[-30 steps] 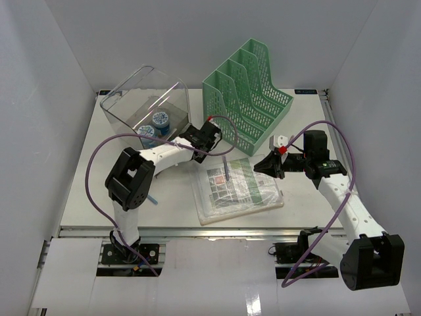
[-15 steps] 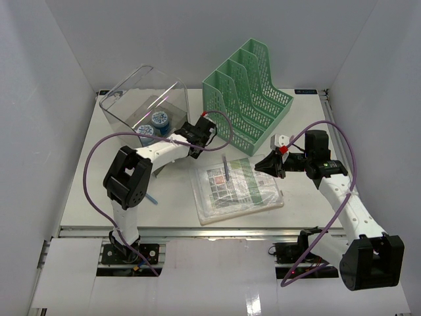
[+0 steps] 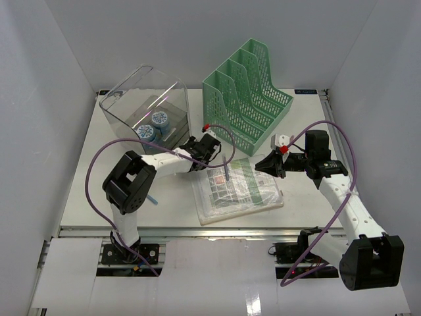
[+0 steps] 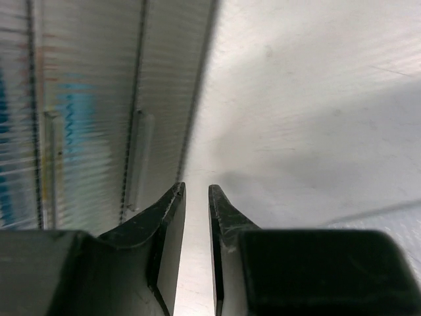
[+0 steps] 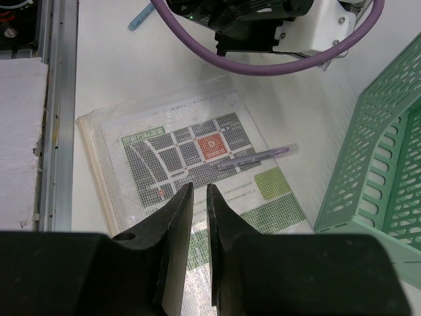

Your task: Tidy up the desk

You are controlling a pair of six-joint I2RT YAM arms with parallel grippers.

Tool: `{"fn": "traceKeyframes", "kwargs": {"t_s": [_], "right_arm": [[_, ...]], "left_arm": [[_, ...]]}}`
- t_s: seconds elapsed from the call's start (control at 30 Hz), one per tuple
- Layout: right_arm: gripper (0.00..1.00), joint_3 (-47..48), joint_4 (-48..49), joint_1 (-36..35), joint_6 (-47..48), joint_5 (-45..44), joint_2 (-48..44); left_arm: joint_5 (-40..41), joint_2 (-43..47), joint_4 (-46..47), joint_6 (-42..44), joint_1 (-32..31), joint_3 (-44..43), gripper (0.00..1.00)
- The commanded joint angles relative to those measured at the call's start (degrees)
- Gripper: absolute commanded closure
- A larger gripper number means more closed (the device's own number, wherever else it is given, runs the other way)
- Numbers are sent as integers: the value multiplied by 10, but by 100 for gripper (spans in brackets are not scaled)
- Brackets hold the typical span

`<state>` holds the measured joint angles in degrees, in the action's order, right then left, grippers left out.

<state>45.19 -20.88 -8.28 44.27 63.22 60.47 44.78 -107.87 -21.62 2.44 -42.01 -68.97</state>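
1. The desk (image 3: pixel 174 201) fills the white booth, with its metal rail along the near edge. A clear bin (image 3: pixel 141 105) stands at the far left corner and a green file rack (image 3: pixel 250 92) by the far edge. A plastic sleeve (image 3: pixel 237 187) holding a printed sheet lies at the middle of the front edge
2. Only the overhead view shows two blue-topped tubs (image 3: pixel 158 119) inside the bin and both arms whole. The left gripper (image 3: pixel 214 153) is low by the sleeve's far left corner, and the right gripper (image 3: pixel 264 164) hangs over the sleeve's right side
3. The right wrist view sharpens what looks small from above: a purple pen (image 5: pixel 256 157) lying across the sheet and a pale blue stick (image 5: pixel 141 17) on bare desk towards the left edge. Its fingers (image 5: pixel 174 224) are nearly together, a thin slit between them, gripping nothing
4. The left wrist view shows its fingers (image 4: pixel 168 220) also drawn close with nothing between them, over white desk. Beside them is a ribbed see-through surface I cannot identify
5. Half a second ago the left gripper was beside the bin; it has since shifted only slightly and drawn its fingers close. The right arm, pen and sleeve have not shifted
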Motion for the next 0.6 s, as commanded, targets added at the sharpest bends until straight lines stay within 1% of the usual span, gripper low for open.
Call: {"fn": "traceKeyframes", "kwargs": {"t_s": [0.0,0.07,0.13,0.37,0.57], "right_arm": [[80,-4,12,4,-2,15,-5],[80,-5,11,5,-2,14,-5],[80,-4,11,5,-2,15,-5],[79,-4,11,7,-2,16,-5],[79,-4,11,7,-3,16,-6]], "left_arm": [[105,30,101,46,6,10,63],[121,19,127,79,6,9,58],[133,3,146,92,11,4,54],[133,-31,165,117,24,-16,54],[133,-49,163,124,33,-25,55]]}}
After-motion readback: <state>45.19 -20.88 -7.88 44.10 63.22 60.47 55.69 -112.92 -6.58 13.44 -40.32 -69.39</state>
